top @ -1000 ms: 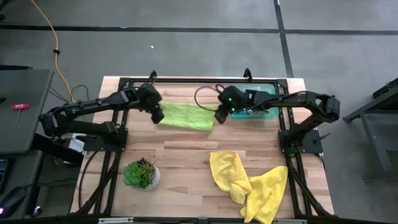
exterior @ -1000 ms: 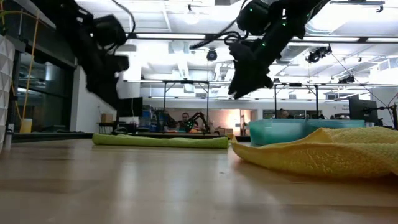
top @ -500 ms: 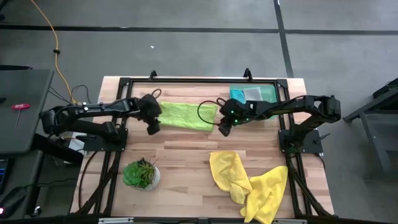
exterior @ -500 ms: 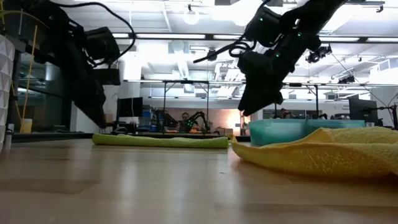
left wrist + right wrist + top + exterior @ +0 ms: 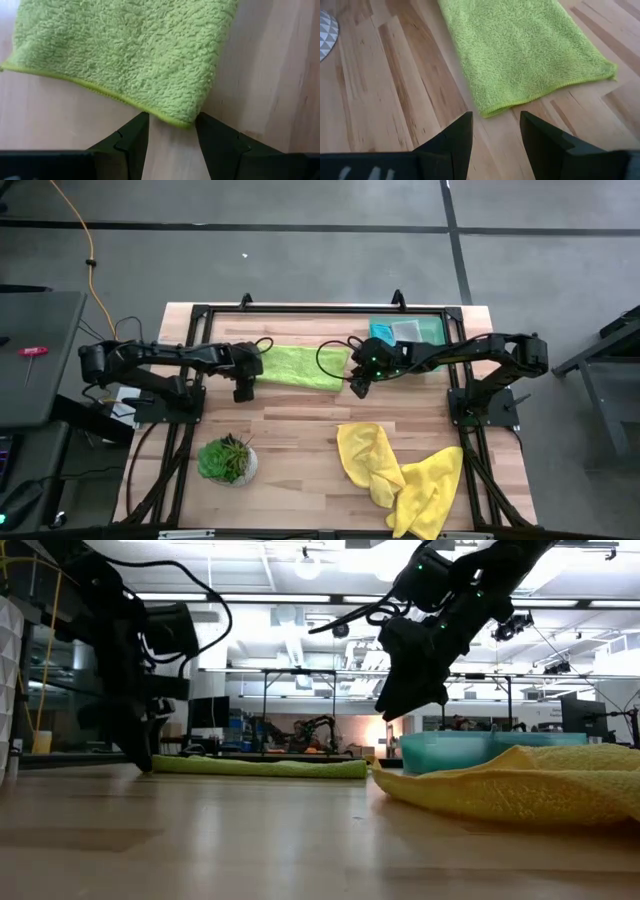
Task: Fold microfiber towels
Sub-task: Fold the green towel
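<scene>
**Both grippers low at the corners of the lime green towel**

The lime green towel (image 5: 300, 366) lies flat at the far middle of the wooden table (image 5: 300, 430). The left gripper (image 5: 171, 131) stands just at its left near corner, fingers apart with the corner at the gap, holding nothing. The right gripper (image 5: 496, 126) hangs slightly above the table before the right near corner, also open and empty. No writing can be read anywhere. Two yellow towels (image 5: 400, 470) lie crumpled at the near right, well apart from both grippers. A teal bin (image 5: 408, 332) stands beside the towel's right end, and a potted plant (image 5: 227, 459) at the near left.
</scene>
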